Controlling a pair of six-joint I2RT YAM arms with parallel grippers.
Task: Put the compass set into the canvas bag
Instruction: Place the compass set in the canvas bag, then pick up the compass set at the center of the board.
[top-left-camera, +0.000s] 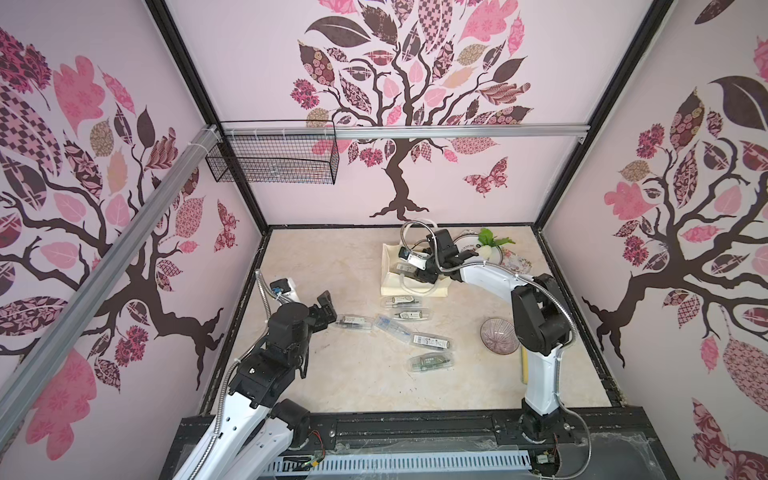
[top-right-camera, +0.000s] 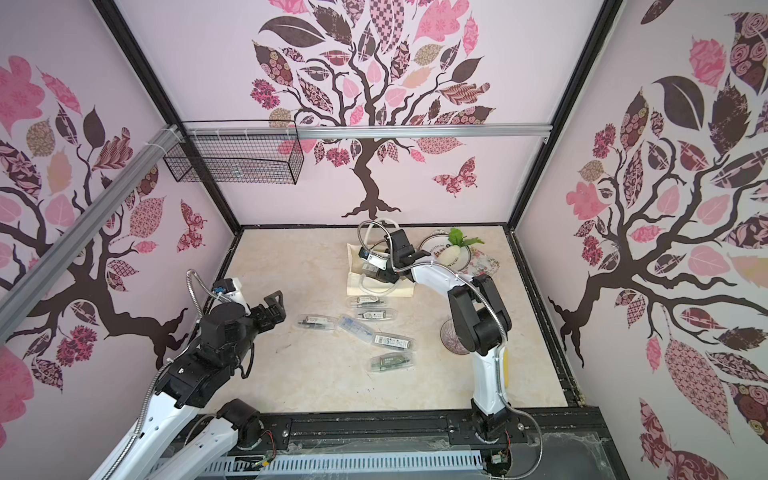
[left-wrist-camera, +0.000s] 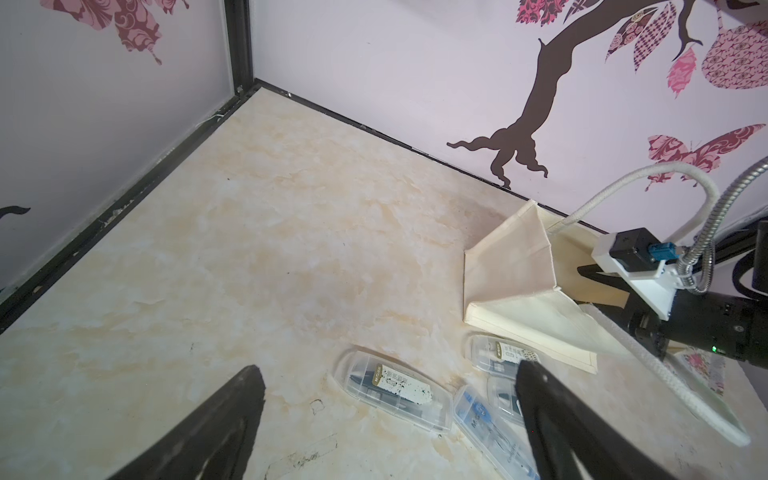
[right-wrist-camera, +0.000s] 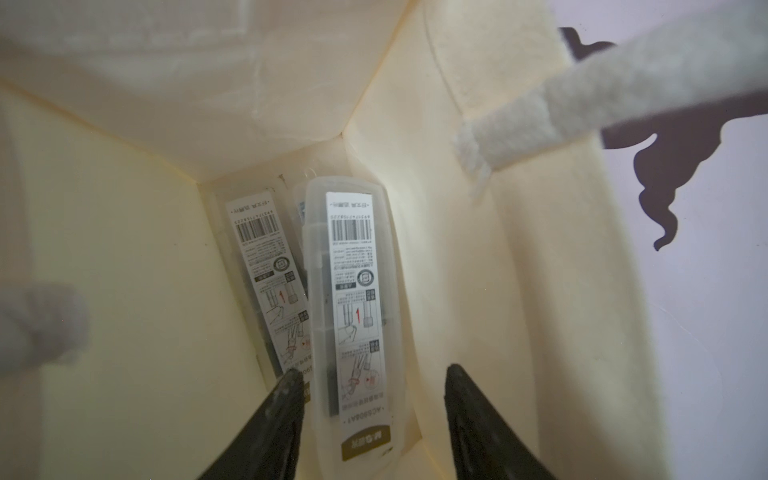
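Well, in a top view the right pincer (top-left-camera: 409, 271) is inside the bag (top-left-camera: 432, 291); six cases (top-left-camera: 432, 341) lie outside, near it, so I judge much is left; left wrist: left pincer (left-wrist-camera: 388, 368) wide open, empty, free floor (left-wrist-camera: 249, 249) ahead; right wrist: jaws parted, set (right-wrist-camera: 353, 291) loose between them; bag walls close beside.

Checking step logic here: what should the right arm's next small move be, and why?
Probably lift the right gripper straight out of the canvas bag: its jaws stand apart around the compass case, which rests inside the bag.
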